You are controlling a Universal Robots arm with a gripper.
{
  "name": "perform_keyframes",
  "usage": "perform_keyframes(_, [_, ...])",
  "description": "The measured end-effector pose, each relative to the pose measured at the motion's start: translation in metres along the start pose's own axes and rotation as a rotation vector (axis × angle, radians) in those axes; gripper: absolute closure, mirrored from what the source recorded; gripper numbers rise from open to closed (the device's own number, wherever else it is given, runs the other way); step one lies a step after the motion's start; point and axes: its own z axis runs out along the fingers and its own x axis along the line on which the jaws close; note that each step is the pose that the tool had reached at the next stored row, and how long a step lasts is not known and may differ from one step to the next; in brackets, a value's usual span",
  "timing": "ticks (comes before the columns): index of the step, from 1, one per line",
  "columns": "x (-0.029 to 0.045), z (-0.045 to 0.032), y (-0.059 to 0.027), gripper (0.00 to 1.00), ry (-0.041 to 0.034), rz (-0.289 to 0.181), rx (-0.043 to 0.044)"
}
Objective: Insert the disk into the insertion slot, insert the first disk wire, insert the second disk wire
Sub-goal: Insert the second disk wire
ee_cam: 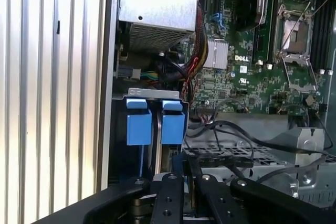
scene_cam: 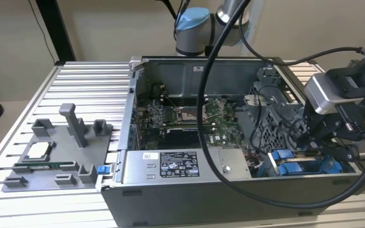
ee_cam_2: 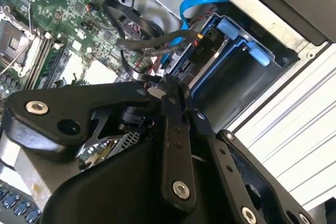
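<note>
The disk sits inside the insertion slot (ee_cam: 152, 93) at the case's near corner, on the exterior view's right. Its blue carrier frame (scene_cam: 283, 158) shows there, and its two blue tabs (ee_cam: 139, 123) stand side by side in the first wrist view. In the second wrist view the blue frame (ee_cam_2: 231, 28) edges the disk's end, where a black wire's connector (ee_cam_2: 201, 37) and a blue flat cable (ee_cam_2: 202, 0) lie. My gripper (scene_cam: 317, 142) hangs just above the slot. Its fingers (ee_cam_2: 171, 103) are pressed together, and a black disk wire (ee_cam_2: 131, 61) runs to their tips.
The open computer case stands on a slatted aluminium table (scene_cam: 81, 80). A grey power supply (scene_cam: 176, 164) lies along the case's near wall, with the green motherboard (scene_cam: 182, 118) behind it. A grey fixture tray (scene_cam: 49, 156) rests on the exterior view's left. Loose black cables (ee_cam: 231, 129) cross the drive cage.
</note>
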Motion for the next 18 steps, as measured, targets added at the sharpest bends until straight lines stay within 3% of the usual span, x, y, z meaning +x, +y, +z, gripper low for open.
perform_keyframes(3, [0.0004,0.0013,0.0004,1.0,0.001,-0.007,0.0265])
perform_keyframes(11, [0.0004,0.0013,0.0004,1.0,0.0007,-0.008,0.0291])
perform_keyframes(18, [0.0013,0.0047,0.001,1.0,0.0011,-0.013,0.0483])
